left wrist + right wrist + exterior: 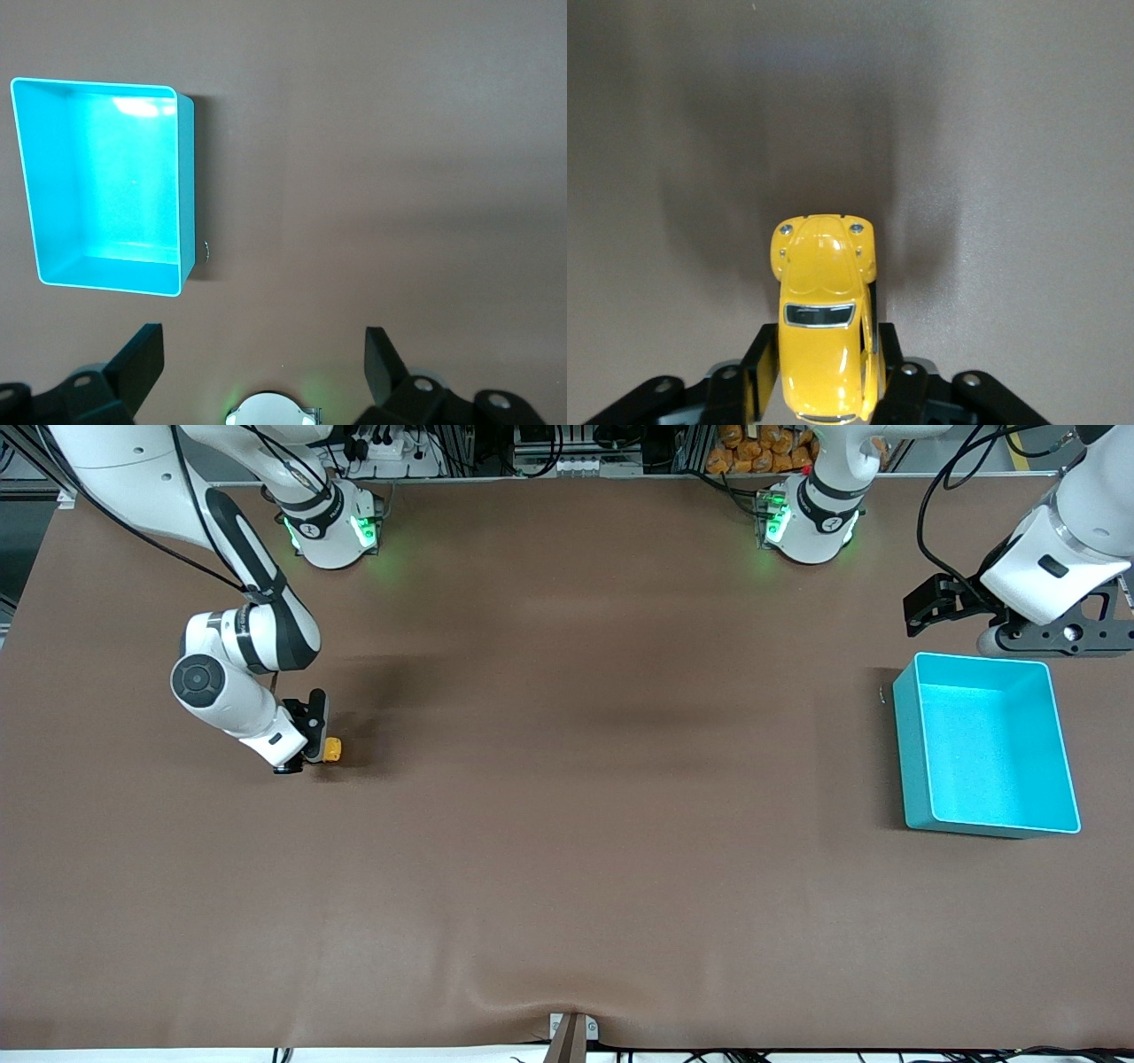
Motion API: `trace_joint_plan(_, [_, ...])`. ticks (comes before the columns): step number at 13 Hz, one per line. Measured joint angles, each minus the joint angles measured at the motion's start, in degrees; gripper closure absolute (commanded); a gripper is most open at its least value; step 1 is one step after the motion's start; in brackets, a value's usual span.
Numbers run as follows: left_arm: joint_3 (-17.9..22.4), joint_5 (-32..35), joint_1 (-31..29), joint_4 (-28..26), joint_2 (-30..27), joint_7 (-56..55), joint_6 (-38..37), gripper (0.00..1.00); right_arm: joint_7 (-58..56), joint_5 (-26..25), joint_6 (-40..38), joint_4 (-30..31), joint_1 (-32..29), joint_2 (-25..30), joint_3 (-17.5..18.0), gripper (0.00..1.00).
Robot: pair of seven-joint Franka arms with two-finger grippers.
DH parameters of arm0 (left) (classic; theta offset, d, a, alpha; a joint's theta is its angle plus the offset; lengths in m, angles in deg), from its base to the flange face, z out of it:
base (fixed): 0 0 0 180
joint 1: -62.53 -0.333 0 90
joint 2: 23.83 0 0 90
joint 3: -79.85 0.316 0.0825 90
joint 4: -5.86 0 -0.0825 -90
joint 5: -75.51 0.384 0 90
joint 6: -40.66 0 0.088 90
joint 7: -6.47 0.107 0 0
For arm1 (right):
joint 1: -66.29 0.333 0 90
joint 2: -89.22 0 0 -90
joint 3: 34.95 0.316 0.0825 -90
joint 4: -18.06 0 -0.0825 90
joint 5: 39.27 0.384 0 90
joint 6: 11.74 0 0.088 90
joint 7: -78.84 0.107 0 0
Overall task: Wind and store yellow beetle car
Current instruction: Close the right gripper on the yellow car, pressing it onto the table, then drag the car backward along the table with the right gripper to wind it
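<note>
Yellow beetle car [824, 319] is sitting between the two black fingers [764, 376] of your right gripper [317, 755], and those fingers are pressing in on its flanks, so you are looking at a claw clamped on the car. In the right wrist view the rounded bonnet and both small headlights are pointing away from the gripper, with the dark windscreen just inside the fingertips. In the front view only a small yellow part [332, 750] is showing past the gripper, low at the brown table [567, 850], toward the right arm's end; whether the wheels are touching the surface, you cannot tell from these views. The right arm is reaching down from its base and folding at the elbow above that spot.

Well apart from the car, toward the left arm's end of the table, a teal bin [912, 762] is standing open side up, with nothing showing inside it. A tiny silvery speck is lying on the table just beside the bin's wall on the side toward the car.

Your left gripper [264, 367] is hanging in the air with its jaws spread wide and nothing between them, over the table near the bin's edge that faces the robots' bases. That arm is waiting.
</note>
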Motion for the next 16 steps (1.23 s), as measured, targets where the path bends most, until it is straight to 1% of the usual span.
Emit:
trace_joint_plan(4, [0.02, 0.0, -0.01, 0.0, 0.38, 0.0, 0.0, 0.0, -0.1, -0.01, -0.06, -0.02, 0.22, 0.04, 0.01, 0.72])
trace_joint_plan(9, [0.04, 0.0, -0.08, 0.04, 1.77, 0.0, 0.01, 0.0, -2.34, -0.01, 0.14, -0.02, -0.31, -0.01, -0.14, 0.72])
trace_joint_plan(16, [0.24, 0.0, -0.16, 1.13, 1.76, 0.0, 0.01, 0.0, -5.41, -0.01, 0.55, -0.05, -4.39, -0.09, -0.42, 0.72])
